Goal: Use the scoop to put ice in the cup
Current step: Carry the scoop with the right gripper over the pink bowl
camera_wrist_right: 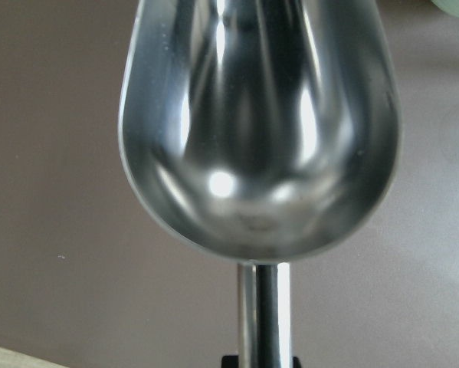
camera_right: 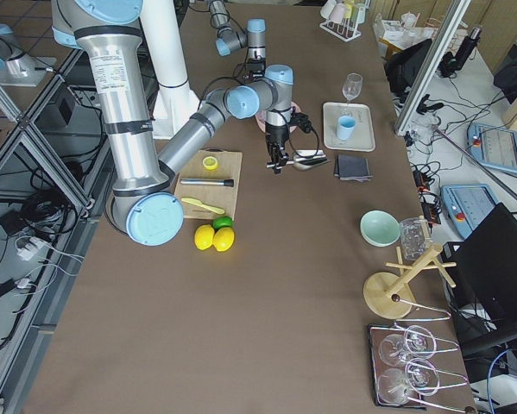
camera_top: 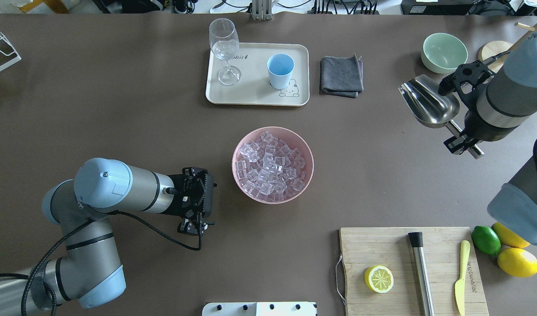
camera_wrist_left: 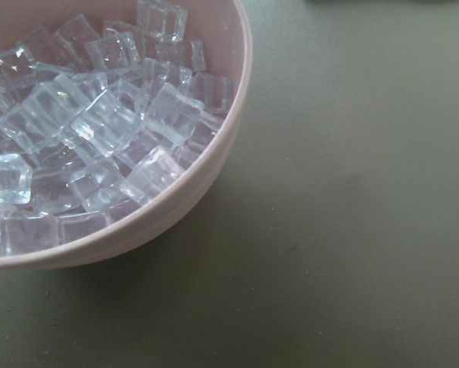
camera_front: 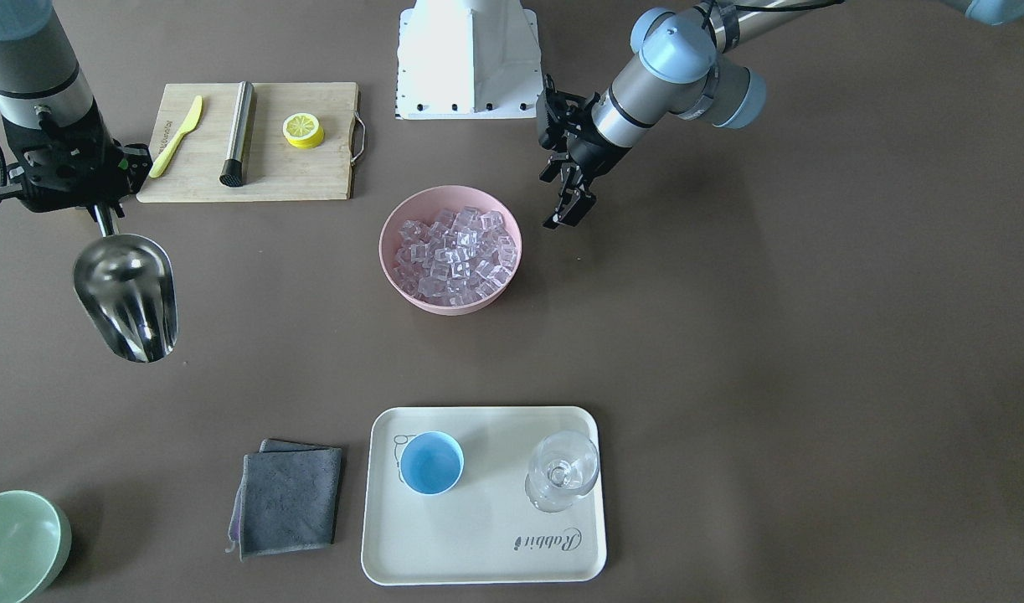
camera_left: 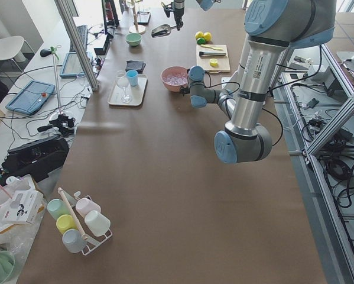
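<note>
The ice is a heap of clear cubes in a pink bowl at mid-table; it also shows in the overhead view and the left wrist view. The light-blue cup stands upright and empty on a cream tray. My right gripper is shut on the rod handle of the steel scoop, held empty in the air far to the bowl's side; its trough fills the right wrist view. My left gripper hangs open and empty beside the bowl.
A clear stemmed glass shares the tray. A grey cloth lies beside the tray and a green bowl stands at the table corner. A cutting board holds a lemon half, a steel cylinder and a yellow knife.
</note>
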Robot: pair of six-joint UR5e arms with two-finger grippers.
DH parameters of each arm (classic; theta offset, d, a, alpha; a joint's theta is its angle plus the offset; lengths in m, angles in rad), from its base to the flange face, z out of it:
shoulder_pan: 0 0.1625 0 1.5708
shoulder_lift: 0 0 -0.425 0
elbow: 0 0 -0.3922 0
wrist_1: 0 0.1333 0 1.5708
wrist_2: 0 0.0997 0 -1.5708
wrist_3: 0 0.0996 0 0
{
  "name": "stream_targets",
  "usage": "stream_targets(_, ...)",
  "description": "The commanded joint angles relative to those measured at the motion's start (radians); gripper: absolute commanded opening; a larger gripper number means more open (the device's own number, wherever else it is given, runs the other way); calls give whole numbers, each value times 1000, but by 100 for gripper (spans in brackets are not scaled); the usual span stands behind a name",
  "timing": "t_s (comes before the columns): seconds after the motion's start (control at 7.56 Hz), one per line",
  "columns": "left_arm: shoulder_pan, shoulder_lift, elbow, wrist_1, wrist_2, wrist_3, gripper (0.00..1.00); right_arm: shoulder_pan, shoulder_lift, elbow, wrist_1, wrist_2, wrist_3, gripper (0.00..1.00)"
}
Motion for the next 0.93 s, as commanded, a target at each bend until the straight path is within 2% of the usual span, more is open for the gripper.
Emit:
stream_targets(0.0,-16,-8,21,2,2,10,98,1,63,4,-115,37,-230,0)
stream_targets(0.26,-23,-17,35,2,31,10,98,-6,196,-10,-328,54,-278,0)
stream_targets(0.4,-31,-19,39,2,33,10,98,-26,255,-21,-374,41,-290,0)
stream_targets(0.66,-81,-49,85,-12,19,11,98,-115,391,-15,-509,-23,-291,0)
stream_targets(0.79,-88,-65,100,-13,19,11,98,-161,492,-16,-660,-53,-291,0)
